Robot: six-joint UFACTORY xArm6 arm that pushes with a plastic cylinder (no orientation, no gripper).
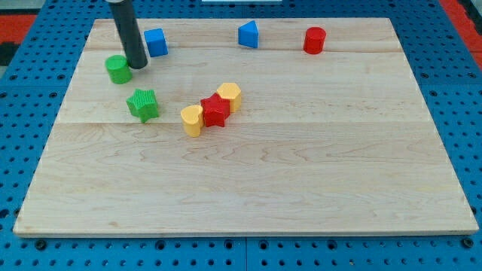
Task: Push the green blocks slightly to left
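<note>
A green cylinder (117, 68) stands near the board's upper left. A green star block (142, 104) lies below it and slightly to the view's right. My tip (138, 65) rests on the board just right of the green cylinder, touching or almost touching its right side. The rod rises from there to the view's top. The green star block is well apart from the tip, toward the view's bottom.
A blue cube (156, 42) sits just right of the rod. A blue triangular block (248, 35) and a red cylinder (315, 40) lie along the top. A yellow heart (193, 120), red star (215, 111) and yellow hexagon (229, 97) form a diagonal row mid-board.
</note>
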